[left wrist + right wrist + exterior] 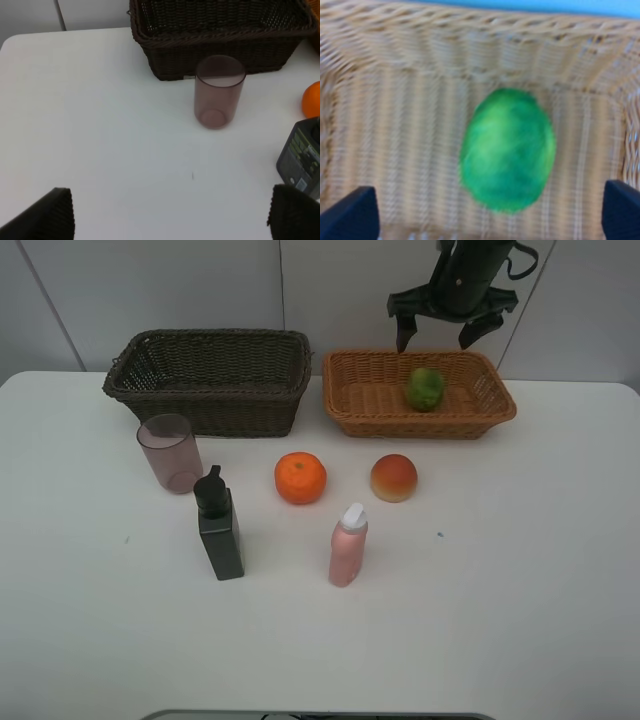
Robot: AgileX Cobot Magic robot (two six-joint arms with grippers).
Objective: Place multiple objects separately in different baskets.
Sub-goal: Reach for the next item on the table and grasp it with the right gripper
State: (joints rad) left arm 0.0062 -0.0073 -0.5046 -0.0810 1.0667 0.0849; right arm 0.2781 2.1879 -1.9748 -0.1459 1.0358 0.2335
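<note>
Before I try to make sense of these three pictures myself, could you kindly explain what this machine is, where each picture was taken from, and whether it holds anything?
It is a robot with two arms, each ending in a two-fingered gripper. One picture looks down from a high camera; the other two come from cameras on the wrists.

On the white table stand a dark basket and a tan basket, the latter with a green fruit inside. In front lie a tangerine, a peach, a pink bottle, a dark pump bottle and a mauve cup.

The right gripper hangs open above the fruit. The left gripper, also open, faces the cup. Neither holds anything.
</note>
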